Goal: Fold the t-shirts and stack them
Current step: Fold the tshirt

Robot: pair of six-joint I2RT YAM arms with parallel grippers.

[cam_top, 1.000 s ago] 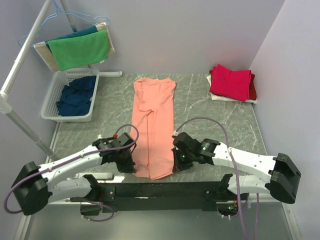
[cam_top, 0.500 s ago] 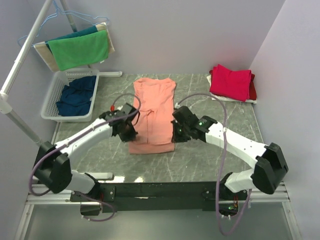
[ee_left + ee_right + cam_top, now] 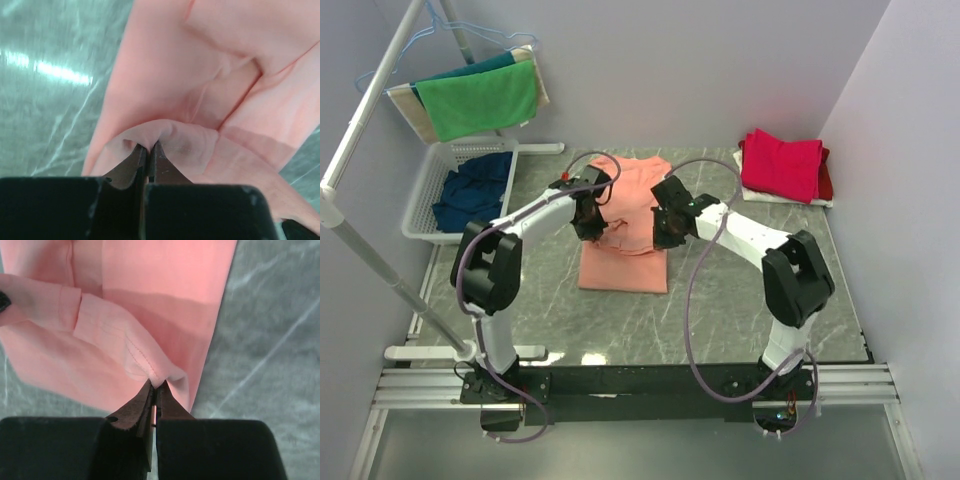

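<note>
1 t-shirt (image 3: 623, 262) is laid at the table (image 3: 740, 290) centre. A folded stack (image 3: 782, 165) is placed at the right rear, a basket (image 3: 420, 205) holding garments (image 3: 470, 195) at the left, cloths (image 3: 480, 100) hung behind it.

We see the whole grey marbled surface (image 3: 740, 300) from above, behind the arm bases (image 3: 500, 395). Each wrist view looks closely past its black fingers (image 3: 131, 167) onto the salmon-orange cotton t-shirt (image 3: 620, 270), which all three views share.

No readable text, labels, numbers
</note>
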